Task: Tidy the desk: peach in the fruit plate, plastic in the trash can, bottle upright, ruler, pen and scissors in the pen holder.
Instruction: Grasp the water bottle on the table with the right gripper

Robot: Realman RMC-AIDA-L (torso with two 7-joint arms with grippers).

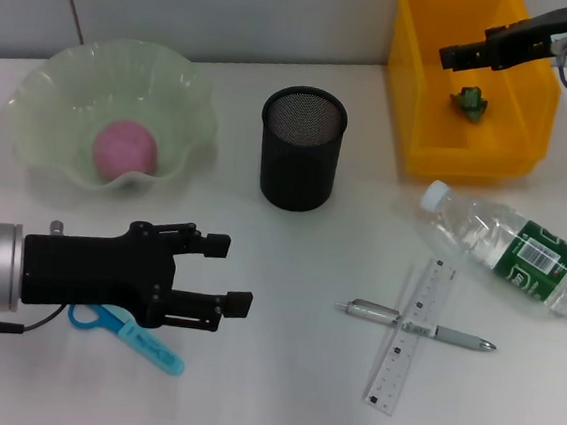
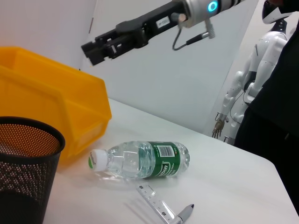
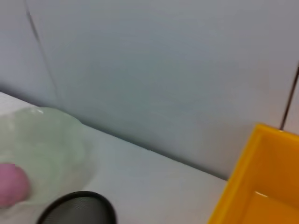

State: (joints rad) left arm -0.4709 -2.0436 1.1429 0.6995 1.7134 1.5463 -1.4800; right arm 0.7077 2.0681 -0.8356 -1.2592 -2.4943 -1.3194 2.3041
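The left gripper [image 1: 232,273] is held low over the tabletop [image 1: 276,393] with its fingers spread and empty; the blue scissors [image 1: 127,333] lie just below and behind them, partly hidden by the wrist. The peach [image 1: 126,149] is seen in the fruit plate [image 1: 49,90] beyond the fingers. The right gripper [image 1: 454,54] is held above the trash can [image 1: 419,105], fingers pressed together, over a green scrap [image 1: 469,102]. The bottle [image 1: 511,251] lies toppled, and the pen [image 1: 421,327] is crossed with the ruler [image 1: 411,336].

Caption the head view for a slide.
Left end effector open above scissors; peach in fruit plate, bottle lying flat, right end effector over trash can.
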